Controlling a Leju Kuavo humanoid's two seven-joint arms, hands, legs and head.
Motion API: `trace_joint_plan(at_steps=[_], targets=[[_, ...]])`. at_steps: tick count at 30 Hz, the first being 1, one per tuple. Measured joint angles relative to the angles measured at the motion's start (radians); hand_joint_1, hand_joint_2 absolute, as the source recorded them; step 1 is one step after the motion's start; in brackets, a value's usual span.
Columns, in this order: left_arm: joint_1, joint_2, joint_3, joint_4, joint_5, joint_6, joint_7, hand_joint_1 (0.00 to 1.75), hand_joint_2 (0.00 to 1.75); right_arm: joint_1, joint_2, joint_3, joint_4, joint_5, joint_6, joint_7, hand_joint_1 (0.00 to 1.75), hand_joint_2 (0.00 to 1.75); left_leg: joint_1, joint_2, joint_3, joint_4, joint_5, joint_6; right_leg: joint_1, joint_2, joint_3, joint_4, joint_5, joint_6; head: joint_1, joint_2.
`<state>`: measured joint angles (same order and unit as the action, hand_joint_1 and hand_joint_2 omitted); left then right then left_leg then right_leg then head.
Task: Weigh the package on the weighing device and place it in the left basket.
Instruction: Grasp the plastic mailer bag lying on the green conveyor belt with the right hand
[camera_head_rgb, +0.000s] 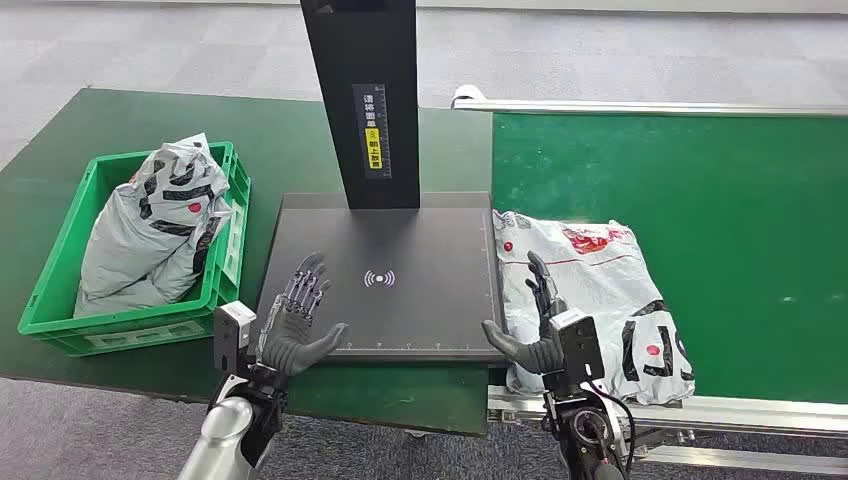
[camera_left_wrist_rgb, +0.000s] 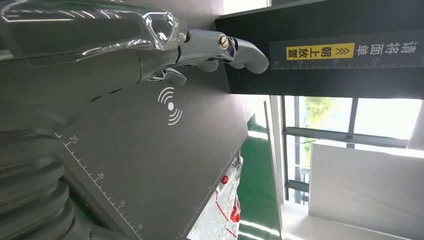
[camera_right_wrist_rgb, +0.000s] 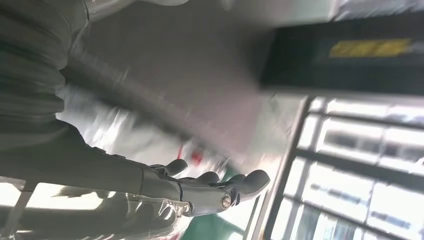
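Grey package (camera_head_rgb: 590, 290) lies lengthwise beside scale (camera_head_rgb: 400, 280).

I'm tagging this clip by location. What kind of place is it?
Probably a parcel-sorting station: a flat black weighing platform, a green conveyor belt carrying a grey plastic mail bag, and a green plastic crate of bags.

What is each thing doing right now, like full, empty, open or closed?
Scale: bare, nothing on its plate.
Package: lying flat on the green belt beside the scale, not held.
Basket: already has one grey bag in it.
Left hand: open, over the scale's near left corner.
Right hand: open, over the package's edge.
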<state>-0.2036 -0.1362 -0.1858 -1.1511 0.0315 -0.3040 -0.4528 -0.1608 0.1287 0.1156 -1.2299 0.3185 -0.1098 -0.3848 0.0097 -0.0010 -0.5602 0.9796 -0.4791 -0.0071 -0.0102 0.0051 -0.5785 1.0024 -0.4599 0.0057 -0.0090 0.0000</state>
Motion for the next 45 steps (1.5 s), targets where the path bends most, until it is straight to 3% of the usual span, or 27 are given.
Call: trace_joint_plan(at_steps=[7, 13, 16, 20, 26, 30, 39, 45], targets=[[0.009, 0.003, 0.003, -0.008, 0.007, 0.0, 0.014, 0.0, 1.75, -0.057, -0.059, -0.02, 0.031, 0.233, -0.172, 0.113, 0.0, 1.75, 0.0, 0.0, 0.0, 0.0, 0.0, 0.0, 0.0, 0.0, 0.0, 0.0, 0.0, 0.0, 0.0, 0.0], [0.013, 0.004, 0.005, -0.016, 0.009, 0.003, 0.027, 0.0, 1.75, -0.102, -0.124, -0.07, 0.076, 0.477, -0.254, 0.292, 0.0, 1.75, 0.0, -0.002, 0.0, 0.0, 0.0, 0.0, 0.0, 0.0, 0.0, 0.0, 0.0, 0.0, 0.0, 0.0], [0.014, 0.004, 0.006, -0.018, 0.008, 0.004, 0.034, 0.0, 1.75, -0.114, -0.149, -0.094, 0.108, 0.586, -0.21, 0.408, 0.0, 1.75, 0.0, -0.002, 0.0, 0.0, 0.0, 0.0, 0.0, 0.0, 0.0, 0.0, 0.0, 0.0, 0.0, 0.0], [0.014, 0.005, 0.007, -0.018, 0.004, 0.004, 0.048, 0.0, 1.75, -0.122, -0.171, -0.112, 0.168, 0.743, -0.067, 0.593, 0.0, 1.75, 0.0, -0.003, 0.0, 0.0, 0.0, 0.0, 0.0, 0.0, 0.0, 0.0, 0.0, 0.0, 0.0, 0.0], [0.016, 0.0, 0.008, -0.018, -0.005, 0.003, 0.06, 0.0, 1.75, -0.123, -0.177, -0.134, 0.231, 0.829, 0.061, 0.648, 0.0, 1.75, 0.0, -0.003, 0.0, 0.0, 0.0, 0.0, 0.0, -0.001, 0.0, 0.0, 0.0, 0.0, 0.0, 0.0], [0.018, -0.008, 0.008, -0.019, -0.014, 0.001, 0.063, 0.0, 1.75, -0.124, -0.177, -0.141, 0.25, 0.853, 0.13, 0.652, 1.75, 1.75, 0.0, -0.003, 0.001, 0.0, 0.0, 0.0, 0.0, -0.001, 0.001, 0.0, 0.0, 0.0, 0.0, 0.0], [0.048, -0.014, 0.009, -0.031, -0.021, 0.01, 0.064, 0.0, 1.75, -0.124, -0.17, -0.155, 0.253, 0.857, 0.128, 0.627, 1.75, 1.75, 0.0, -0.004, 0.005, 0.0, 0.0, 0.0, 0.0, -0.002, 0.006, 0.0, 0.0, 0.0, 0.0, 0.0], [0.088, -0.013, 0.012, -0.085, -0.021, 0.019, 0.066, 0.0, 1.75, -0.118, -0.152, -0.18, 0.218, 0.727, 0.002, 0.513, 1.75, 1.75, 0.0, -0.004, 0.004, 0.0, 0.0, 0.0, 0.0, -0.002, 0.005, 0.0, 0.0, 0.0, 0.0, 0.0]])
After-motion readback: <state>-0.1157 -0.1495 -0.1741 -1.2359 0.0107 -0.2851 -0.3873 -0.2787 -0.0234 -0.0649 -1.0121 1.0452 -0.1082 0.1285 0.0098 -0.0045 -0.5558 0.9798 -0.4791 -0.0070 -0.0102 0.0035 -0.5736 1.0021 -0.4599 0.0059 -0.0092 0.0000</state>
